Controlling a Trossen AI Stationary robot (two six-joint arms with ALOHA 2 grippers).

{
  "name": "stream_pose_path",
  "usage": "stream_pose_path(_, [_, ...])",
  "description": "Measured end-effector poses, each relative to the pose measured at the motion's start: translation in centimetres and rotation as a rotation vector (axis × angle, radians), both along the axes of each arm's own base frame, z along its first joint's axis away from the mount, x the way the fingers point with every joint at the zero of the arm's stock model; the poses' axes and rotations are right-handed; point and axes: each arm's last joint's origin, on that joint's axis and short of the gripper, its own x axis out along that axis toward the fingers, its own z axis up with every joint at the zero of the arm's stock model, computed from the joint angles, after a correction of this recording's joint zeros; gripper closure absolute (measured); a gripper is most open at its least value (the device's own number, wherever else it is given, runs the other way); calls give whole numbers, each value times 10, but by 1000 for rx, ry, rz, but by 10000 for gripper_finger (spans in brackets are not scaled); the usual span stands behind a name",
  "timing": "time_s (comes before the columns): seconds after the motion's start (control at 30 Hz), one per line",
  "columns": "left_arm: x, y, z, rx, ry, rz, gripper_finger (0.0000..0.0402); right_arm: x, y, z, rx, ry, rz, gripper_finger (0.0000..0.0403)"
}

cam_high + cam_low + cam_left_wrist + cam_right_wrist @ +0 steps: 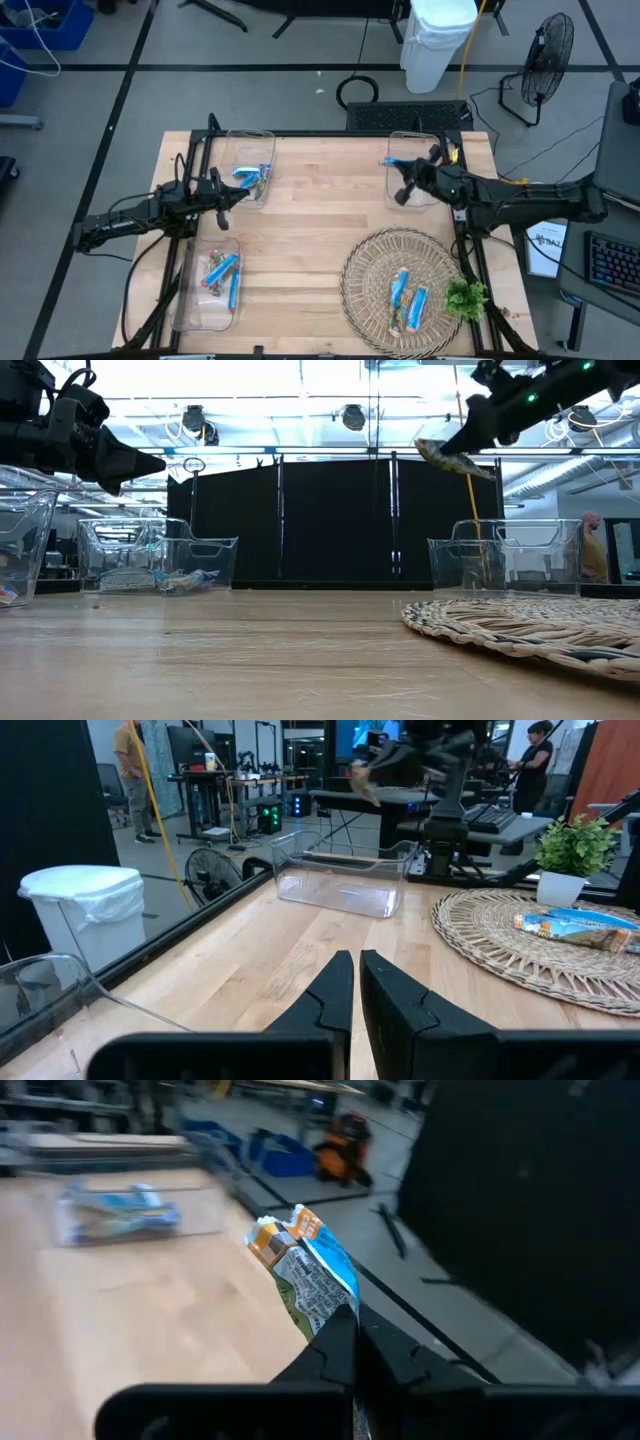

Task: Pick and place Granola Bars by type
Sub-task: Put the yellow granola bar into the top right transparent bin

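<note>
Right gripper (pixel 345 1342): we pinch a bar (pixel 305 1275) above the far right bin (pixel 415 170).
Left gripper (pixel 355 982): closed, empty, waiting.
Risk: our end-only pinch could drop it outside.

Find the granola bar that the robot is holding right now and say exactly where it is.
The right gripper holds the granola bar in the air over the clear bin at the table's far right corner in the high view.

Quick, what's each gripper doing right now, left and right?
Left gripper: shut, holding nothing, hovering between the two left-side bins.
Right gripper: shut on a granola bar, raised over the far right bin.
</note>
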Motion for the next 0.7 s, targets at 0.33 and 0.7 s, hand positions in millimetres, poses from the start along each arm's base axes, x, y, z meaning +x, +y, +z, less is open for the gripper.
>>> stream_pose_path(0.33, [0, 0, 0, 0, 0, 0, 371, -2, -41, -15, 84, 68, -158, 403])
stream_pose_path(0.7, [0, 0, 0, 0, 0, 0, 371, -18, -80, -40, 331, 154, -160, 403])
